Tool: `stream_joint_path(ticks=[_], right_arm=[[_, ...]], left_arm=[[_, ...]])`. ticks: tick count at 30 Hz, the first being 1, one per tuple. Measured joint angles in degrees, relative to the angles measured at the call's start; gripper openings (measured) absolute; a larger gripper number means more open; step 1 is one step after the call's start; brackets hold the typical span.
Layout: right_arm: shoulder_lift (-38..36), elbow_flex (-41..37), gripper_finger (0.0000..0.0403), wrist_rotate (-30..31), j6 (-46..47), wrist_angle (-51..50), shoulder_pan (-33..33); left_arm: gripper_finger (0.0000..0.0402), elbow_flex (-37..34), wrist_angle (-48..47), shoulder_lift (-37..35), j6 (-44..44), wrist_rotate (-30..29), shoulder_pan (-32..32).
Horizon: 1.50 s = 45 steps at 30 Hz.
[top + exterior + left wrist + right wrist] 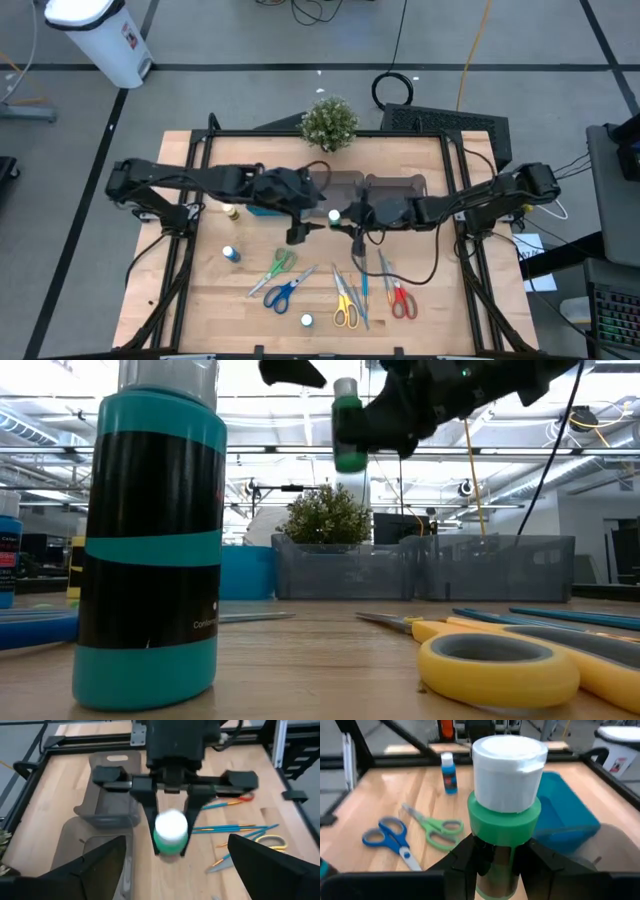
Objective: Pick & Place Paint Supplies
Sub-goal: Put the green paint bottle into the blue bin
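Nearest the front edge, at 6 o'clock on the worktop point(420, 150), a teal bottle point(150, 550) stands upright and alone. Just beyond it lies a row of tools: blue scissors point(285, 292) at 7 o'clock, yellow scissors point(345, 305) at 6 o'clock beside thin blue sticks point(365, 290), and red scissors point(400, 298) at 5 o'clock. Green scissors point(280, 265) lie slightly farther back, next to the blue pair. A blue bottle point(230, 254) stands at 8 o'clock, and a yellow bottle point(230, 211) stands at 9 o'clock, well apart from the scissors. Over the centre of the worktop, the right tool point(492, 865) is closed on the body of a green bottle point(505, 785), one finger on each side. The bottle is upright, white cap on top, and is raised clear of the worktop. The left tool point(298, 233) hangs just beside it toward 9 o'clock, facing it with fingers spread wide and gripping nothing. Behind the left arm, a teal tray point(262, 208) sits at 10 o'clock. Two grey bins point(400, 187) stand side by side from 12 to 1 o'clock. A small potted plant point(329, 123) stands at the far edge at 12 o'clock.
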Motion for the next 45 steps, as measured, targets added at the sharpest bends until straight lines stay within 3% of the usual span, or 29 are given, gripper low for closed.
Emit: stream_joint_path(ticks=[7,13,18,26,33,40,45], right_arm=[[2.56,3.0,0.0102,0.0,-1.03,-3.26,0.0],[2.51,3.22,0.0102,0.0,-1.11,-3.59,0.0],[2.53,3.22,0.0102,-0.05,-1.14,-3.68,0.0],[2.53,3.19,0.0102,-0.26,-1.09,-4.23,0.0],[2.53,3.17,0.0118,0.1,-1.27,-3.74,-0.01],[0.77,3.23,0.0197,1.22,-1.76,-3.93,-0.08],[-2.72,3.06,0.0239,-0.15,-1.68,-8.14,0.26]], left_arm=[[0.0352,0.04,1.06,4.85,2.37,0.62,0.28],[0.0324,0.04,1.49,5.84,2.44,2.27,0.52],[0.0266,0.04,1.55,5.76,1.95,4.14,0.64],[0.0127,0.04,1.59,5.76,1.84,4.04,1.04],[0.0124,0.04,1.28,5.06,0.84,3.94,2.21],[0.0124,0.0,-4.45,-2.7,-2.93,0.01,4.05],[0.0124,-0.09,-11.15,-8.53,-3.5,-9.57,5.01]])
